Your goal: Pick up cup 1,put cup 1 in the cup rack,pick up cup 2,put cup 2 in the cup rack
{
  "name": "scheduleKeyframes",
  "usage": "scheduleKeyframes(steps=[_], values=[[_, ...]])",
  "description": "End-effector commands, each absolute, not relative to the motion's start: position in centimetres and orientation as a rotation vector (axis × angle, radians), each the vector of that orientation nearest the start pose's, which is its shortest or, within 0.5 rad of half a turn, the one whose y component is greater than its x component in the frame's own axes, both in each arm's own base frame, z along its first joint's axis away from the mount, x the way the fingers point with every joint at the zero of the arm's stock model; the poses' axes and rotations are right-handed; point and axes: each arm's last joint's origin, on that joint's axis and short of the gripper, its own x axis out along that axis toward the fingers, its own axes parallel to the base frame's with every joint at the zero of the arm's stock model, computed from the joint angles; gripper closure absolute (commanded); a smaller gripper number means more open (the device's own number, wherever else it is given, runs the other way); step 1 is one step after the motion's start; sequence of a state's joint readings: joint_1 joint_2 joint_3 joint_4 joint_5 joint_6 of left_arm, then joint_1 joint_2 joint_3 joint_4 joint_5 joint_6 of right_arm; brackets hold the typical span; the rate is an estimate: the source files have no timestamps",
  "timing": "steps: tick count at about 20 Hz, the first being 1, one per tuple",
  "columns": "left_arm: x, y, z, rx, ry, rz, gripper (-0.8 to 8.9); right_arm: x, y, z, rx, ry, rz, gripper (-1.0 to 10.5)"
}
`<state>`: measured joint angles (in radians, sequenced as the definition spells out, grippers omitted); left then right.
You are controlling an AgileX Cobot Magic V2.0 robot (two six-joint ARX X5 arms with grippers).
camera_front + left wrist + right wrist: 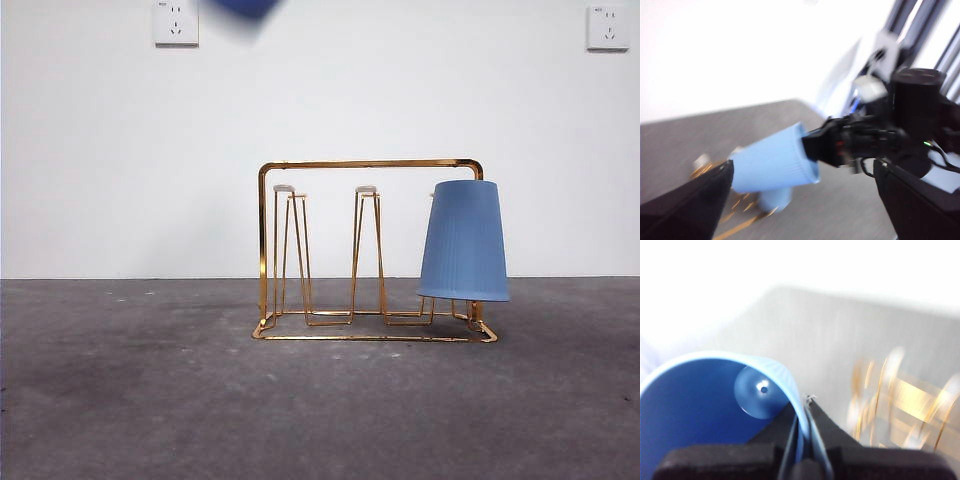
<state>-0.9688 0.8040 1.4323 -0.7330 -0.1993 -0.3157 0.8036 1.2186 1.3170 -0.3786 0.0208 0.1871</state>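
Your right gripper [804, 412] is clamped on the rim of a blue cup [715, 405], one jaw inside the wall and one outside, so the thin ribbed wall is pinched between them. That rim hold leaves the mouth free, which I judge is what lets the cup go down over a peg. The left wrist view shows the same cup [774, 162] held on its side above the cup rack [740, 220], mouth toward the right gripper [812, 145]. In the front view only a blurred blue patch [247, 6] shows high above the rack; I take it for that cup.

Your left gripper [805, 200] carries nothing and its jaws stand wide apart.

The cup rack [370, 165] is shiny gold wire with a rectangular arch handle and narrow upright pegs, standing on the grey, mottled table [130, 400]. Another blue cup [463, 242], tapered and finely ribbed, already sits upside down over the rack's end peg, farthest from the held cup. The other pegs are bare.
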Motion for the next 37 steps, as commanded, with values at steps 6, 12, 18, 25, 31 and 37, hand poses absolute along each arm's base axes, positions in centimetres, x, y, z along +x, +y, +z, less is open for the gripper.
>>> scheduleKeyframes(steps=[6, 12, 18, 25, 31, 37], values=[[9.1, -13.8, 50.1, -0.457, 0.051, -1.112, 3.42, 8.2, 8.5, 49.6, 0.18, -0.274, 0.784, 9.6], [10.8, -17.3, 51.1, -0.649, -0.017, -1.36, 3.42, 5.0, 5.4, 51.0, 0.21, -0.463, 0.829, 9.6], [12.4, -20.3, 51.7, -0.849, -0.106, -1.621, 3.42, 4.3, 4.8, 51.4, 0.213, -0.519, 0.852, 9.6], [14.2, -23.1, 50.2, -0.908, -0.06, -1.644, 3.42, 4.2, 4.8, 51.5, 0.214, -0.54, 0.874, 9.6], [14.3, -24.1, 49.9, -0.931, -0.096, -1.662, 3.42, 4.8, 5.4, 51.3, 0.203, -0.504, 0.872, 9.6], [14.2, -24.1, 50.0, -0.946, -0.119, -1.661, 3.43, 6.1, 6.7, 50.9, 0.18, -0.445, 0.878, 9.6]])
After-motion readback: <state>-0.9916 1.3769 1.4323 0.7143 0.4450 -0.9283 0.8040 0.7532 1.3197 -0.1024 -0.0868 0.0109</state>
